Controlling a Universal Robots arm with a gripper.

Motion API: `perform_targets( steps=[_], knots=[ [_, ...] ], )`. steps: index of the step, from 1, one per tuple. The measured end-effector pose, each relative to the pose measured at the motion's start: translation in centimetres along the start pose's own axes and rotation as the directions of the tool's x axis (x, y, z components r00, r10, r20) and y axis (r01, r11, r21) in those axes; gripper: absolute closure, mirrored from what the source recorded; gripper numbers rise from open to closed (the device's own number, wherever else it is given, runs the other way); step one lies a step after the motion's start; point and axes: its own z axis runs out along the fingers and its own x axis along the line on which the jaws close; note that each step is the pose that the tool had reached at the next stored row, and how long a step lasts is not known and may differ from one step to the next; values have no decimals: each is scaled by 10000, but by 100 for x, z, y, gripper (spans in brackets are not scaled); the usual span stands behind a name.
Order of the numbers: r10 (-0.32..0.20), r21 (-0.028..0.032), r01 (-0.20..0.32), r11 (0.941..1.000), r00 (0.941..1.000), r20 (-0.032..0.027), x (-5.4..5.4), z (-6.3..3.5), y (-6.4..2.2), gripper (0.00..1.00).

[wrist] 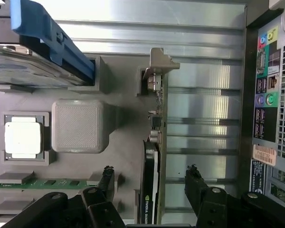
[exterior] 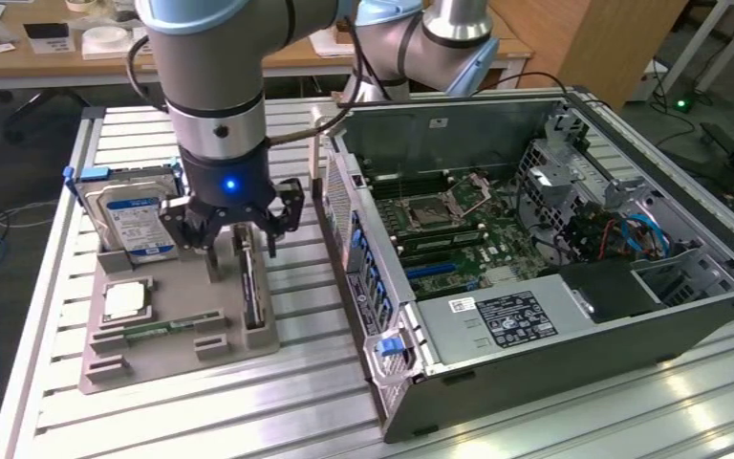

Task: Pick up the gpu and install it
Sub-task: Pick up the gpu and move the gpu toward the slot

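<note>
Claw [exterior: 237, 247]: black, jointed metal fingers on the grey robot arm, left of centre in the exterior view. It hangs low over a flat grey plastic holder tray [exterior: 186, 287] that lies on the ribbed aluminium table [exterior: 316, 402].

Opening: we note the jaws spread as wide as they go. In the wrist view, the claw [wrist: 151, 183] has one dark finger [wrist: 107, 183] on each side of the gpu [wrist: 154, 156], with a clear gap between pad and card on both sides. Nothing is gripped and we see no contact.

Gpu: a flat green circuit-board card with a black cooler face and a silver metal end bracket. It stands on edge in a slot on the side of the tray nearest the computer, straight beneath the claw. In the exterior view, the gpu [exterior: 252, 292] reads as a thin dark upright strip.

Also on the tray:
- A boxy silver hard drive with a blue-white label [exterior: 131, 215], in a blue carrier.
- A square silver processor chip [exterior: 126, 301].
- A narrow green memory stick [exterior: 163, 330].

On the exterior view's right, an open dark-grey computer case [exterior: 495, 124] lies with its motherboard exposed, just beside the tray.
</note>
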Motion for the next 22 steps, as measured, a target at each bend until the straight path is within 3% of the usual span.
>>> perform_targets(
  steps=[22],
  knots=[
    [20,1,-20,10000,10000,2,2,398,-33,29]
  ],
)
